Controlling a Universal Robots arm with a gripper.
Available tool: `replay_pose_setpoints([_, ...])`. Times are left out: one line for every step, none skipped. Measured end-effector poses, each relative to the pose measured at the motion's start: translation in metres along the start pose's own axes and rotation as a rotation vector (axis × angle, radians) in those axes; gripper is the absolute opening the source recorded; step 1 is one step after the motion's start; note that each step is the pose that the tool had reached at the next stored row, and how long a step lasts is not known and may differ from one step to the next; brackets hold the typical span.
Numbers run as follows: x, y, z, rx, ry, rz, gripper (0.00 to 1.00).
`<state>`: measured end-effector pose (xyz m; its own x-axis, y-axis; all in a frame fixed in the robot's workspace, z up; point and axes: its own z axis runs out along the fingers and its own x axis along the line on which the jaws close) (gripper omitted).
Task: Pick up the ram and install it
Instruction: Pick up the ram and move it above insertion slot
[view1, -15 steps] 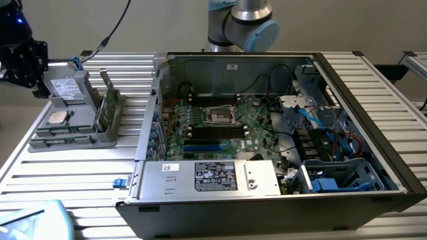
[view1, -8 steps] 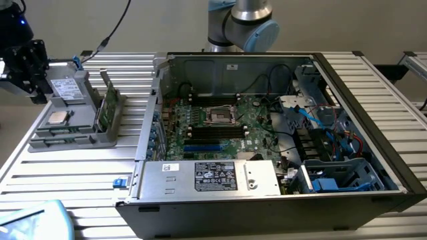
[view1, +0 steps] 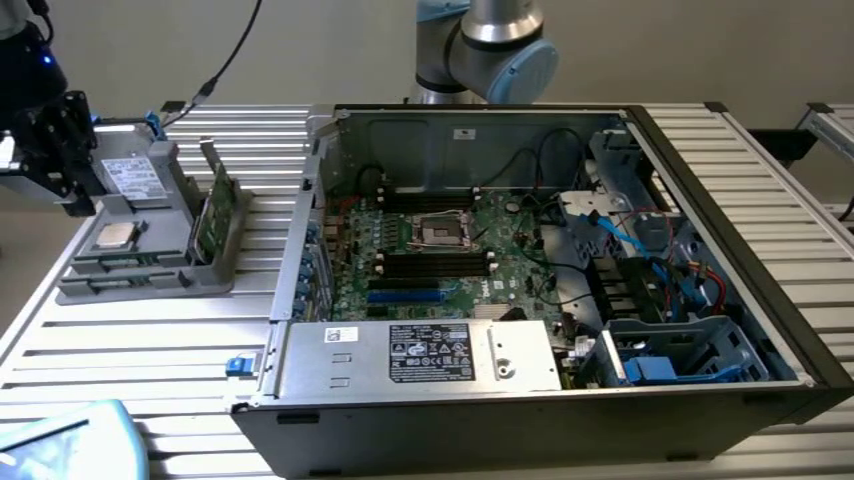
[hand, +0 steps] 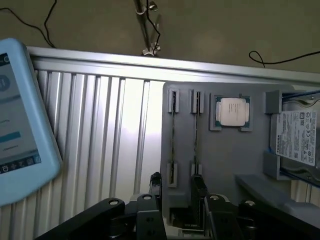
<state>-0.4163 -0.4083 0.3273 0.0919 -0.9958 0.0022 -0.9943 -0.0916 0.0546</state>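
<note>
The ram (view1: 214, 215) is a green stick standing on edge in a slot of the grey holder (view1: 147, 275), at the exterior view's left. In the wrist view the ram (hand: 172, 135) shows edge-on as a thin line in the holder (hand: 220, 160). My gripper (view1: 67, 190) hangs at the holder's outer side, above the table edge and apart from the stick. In the wrist view the gripper (hand: 176, 192) is open, its black fingers (hand: 155, 185) spread to either side of that slot's line. Nothing is held.
The holder also carries a silver processor chip (hand: 232, 111) and a grey drive (hand: 300, 137) with a white label. An open computer case (view1: 721, 130) lies at the exterior view's right, with black motherboard slots (view1: 427, 265) inside. A light blue tablet (hand: 15, 120) rests on the slatted table (view1: 134, 340).
</note>
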Motion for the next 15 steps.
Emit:
replay_pose_setpoints([0.000, 0.0003, 0.0019, 0.0001, -0.0005, -0.004, 0.37])
replay_pose_setpoints([0.000, 0.0005, 0.0037, 0.0001, -0.0009, -0.008, 0.37])
replay_pose_setpoints([0.000, 0.0006, 0.0055, 0.0001, -0.0012, -0.010, 0.37])
replay_pose_setpoints([0.000, 0.0006, 0.0073, 0.0001, -0.0013, -0.012, 0.37])
replay_pose_setpoints([0.000, 0.0005, 0.0092, 0.0000, -0.0014, -0.014, 0.37])
replay_pose_setpoints([0.000, 0.0005, 0.0110, -0.0003, -0.0013, -0.015, 0.37])
replay_pose_setpoints([0.000, 0.0004, 0.0128, -0.0004, -0.0012, -0.017, 0.37])
replay_pose_setpoints([0.000, 0.0002, 0.0146, -0.0004, -0.0012, -0.018, 0.37])
replay_pose_setpoints([0.000, 0.0001, 0.0165, -0.0003, -0.0012, -0.019, 0.37])
replay_pose_setpoints([0.000, 0.0000, 0.0182, -0.0004, -0.0011, -0.020, 0.37])
replay_pose_setpoints([0.000, -0.0001, 0.0200, -0.0004, -0.0010, -0.020, 0.37])
replay_pose_setpoints([0.000, -0.0002, 0.0220, -0.0004, -0.0010, -0.021, 0.37])
replay_pose_setpoints([0.000, -0.0003, 0.0238, -0.0006, -0.0010, -0.022, 0.37])
replay_pose_setpoints([0.000, -0.0004, 0.0256, -0.0010, -0.0009, -0.023, 0.37])
replay_pose_setpoints([0.000, -0.0005, 0.0274, -0.0013, -0.0011, -0.023, 0.37])
